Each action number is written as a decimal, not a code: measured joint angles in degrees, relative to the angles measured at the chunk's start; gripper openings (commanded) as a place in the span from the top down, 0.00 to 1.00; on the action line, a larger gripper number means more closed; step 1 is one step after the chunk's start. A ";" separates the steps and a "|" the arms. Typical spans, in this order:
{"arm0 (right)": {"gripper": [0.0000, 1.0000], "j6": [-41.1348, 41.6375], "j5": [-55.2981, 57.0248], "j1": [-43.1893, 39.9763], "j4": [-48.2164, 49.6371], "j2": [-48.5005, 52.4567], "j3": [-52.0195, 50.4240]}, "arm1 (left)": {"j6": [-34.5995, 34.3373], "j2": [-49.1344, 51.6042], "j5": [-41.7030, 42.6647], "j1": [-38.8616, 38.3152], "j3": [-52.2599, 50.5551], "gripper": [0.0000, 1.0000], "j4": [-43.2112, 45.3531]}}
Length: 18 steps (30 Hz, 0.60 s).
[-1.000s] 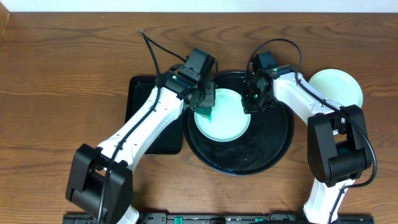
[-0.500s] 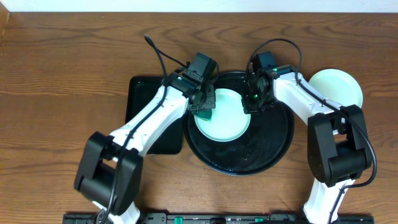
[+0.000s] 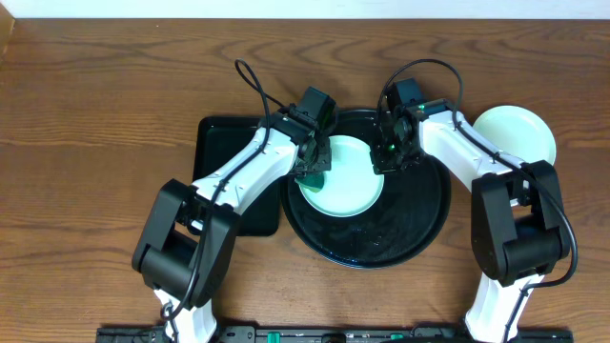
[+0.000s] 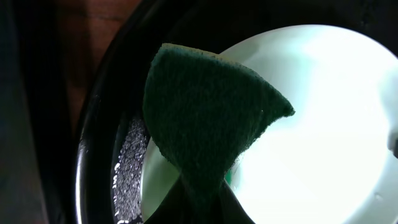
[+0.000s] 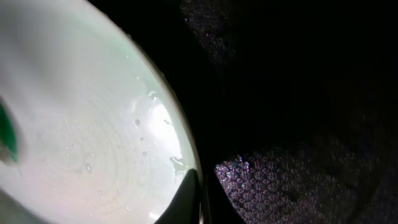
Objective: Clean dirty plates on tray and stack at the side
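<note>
Your left gripper [image 3: 313, 164] is closed on the green sponge [image 4: 208, 121], and the sponge presses on the left part of the mint plate [image 3: 345, 181], which lies in the left half of the round black tray [image 3: 400, 229]. Your right gripper [image 3: 389, 157] looks clamped on the right rim of the same plate, I think to keep it from sliding. So the wiping of this plate is in progress, and water drops show on it. A second plate [image 3: 519, 133] lies on the table [image 3: 95, 114] to the right of the tray, not touching it, and is probably finished. I count two plates, one sponge, one round tray, and one rectangular tray [image 3: 217, 143] to its left. Whether another plate hides under either one, I cannot tell. What is left is to finish wiping and then stack this plate at the side.
</note>
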 measured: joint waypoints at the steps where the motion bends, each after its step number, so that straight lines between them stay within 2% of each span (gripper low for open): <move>1: 0.99 0.00 0.00 0.00 0.00 0.00 0.00 | 0.00 0.26 0.02 0.00 0.00 0.93 0.22; 15: 0.99 0.00 0.00 0.04 0.00 0.00 0.00 | -2.58 1.77 0.24 -0.37 0.00 0.93 1.73; 18: 0.99 0.00 0.35 0.35 -0.02 0.00 0.00 | -2.56 2.86 0.24 -0.48 0.00 0.83 2.36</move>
